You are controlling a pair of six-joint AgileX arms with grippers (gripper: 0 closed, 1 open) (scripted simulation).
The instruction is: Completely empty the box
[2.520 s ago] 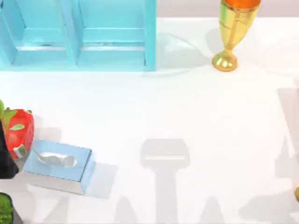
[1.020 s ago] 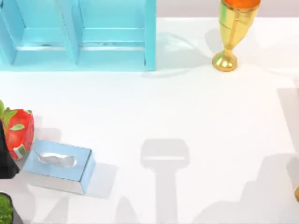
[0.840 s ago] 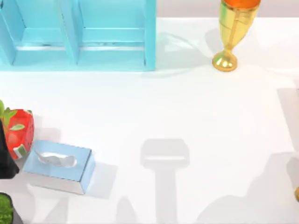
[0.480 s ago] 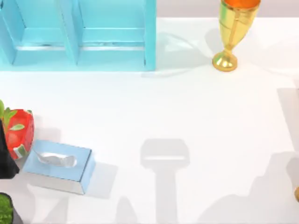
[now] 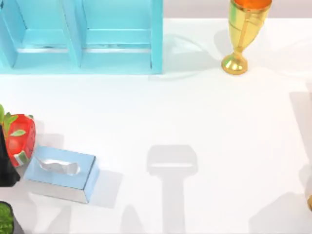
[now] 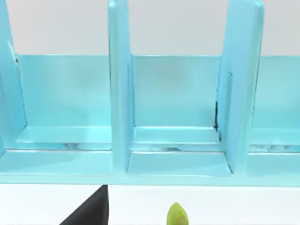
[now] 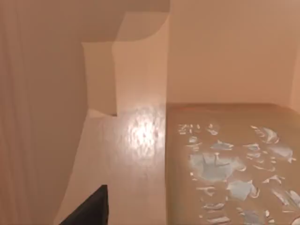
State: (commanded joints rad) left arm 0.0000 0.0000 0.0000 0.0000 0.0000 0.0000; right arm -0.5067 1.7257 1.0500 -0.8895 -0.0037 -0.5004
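Note:
In the right wrist view, tan walls [image 7: 126, 70] rise close on all sides, like the inside of the box. A brown slab with pale blue flecks [image 7: 225, 164] lies on its floor. A dark part of my right gripper [image 7: 89, 208] shows at the view's edge. An orange sliver [image 5: 310, 202] sits at the table's right edge. My left gripper [image 5: 6, 165] is a black shape at the far left, right beside a red strawberry [image 5: 19, 139]. A green leaf tip [image 6: 177, 216] shows in the left wrist view.
A light blue tissue box [image 5: 61, 173] lies at the lower left. A blue shelf unit [image 5: 83, 36] stands at the back left, also the shelf unit [image 6: 178, 117] facing the left wrist. A gold cup [image 5: 241, 34] stands at the back right. A green object [image 5: 5, 217] sits at the bottom left corner.
The arm shadows at the table's lower right have shifted and drawn back toward the right edge. The strawberry, tissue box, cup and left gripper have not moved.

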